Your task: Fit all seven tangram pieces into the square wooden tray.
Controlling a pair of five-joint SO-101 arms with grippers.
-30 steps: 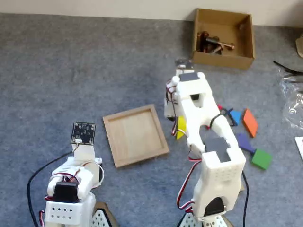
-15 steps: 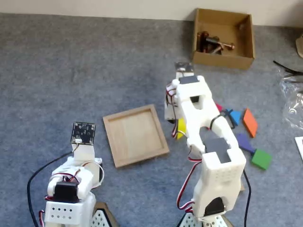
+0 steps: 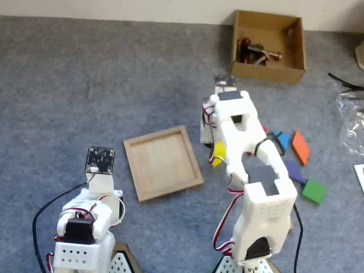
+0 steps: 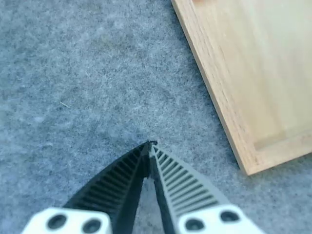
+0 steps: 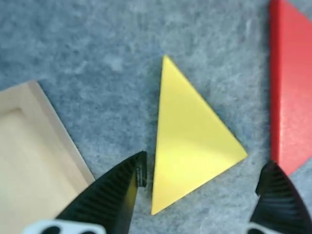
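The square wooden tray (image 3: 163, 164) lies on the grey carpet with nothing in it. A yellow triangle (image 5: 190, 146) lies flat just beside the tray's corner (image 5: 29, 161). My right gripper (image 5: 204, 170) hangs open over it, one finger on each side, not touching it. A red piece (image 5: 290, 87) lies close beyond the triangle. In the high view the right arm (image 3: 233, 122) covers only part of the yellow triangle (image 3: 216, 153). Blue (image 3: 282, 139), orange (image 3: 301, 147), purple (image 3: 293, 170) and green (image 3: 314, 190) pieces lie further right. My left gripper (image 4: 148, 146) is shut above carpet beside the tray's edge (image 4: 229, 122).
A cardboard box (image 3: 267, 38) with brown objects stands at the back right. A plastic bag (image 3: 352, 122) and dark items sit at the right edge. Open carpet stretches left of and behind the tray.
The right arm's wrist has shifted slightly to the right and nearer. The yellow triangle, the tray and the left arm have not moved.
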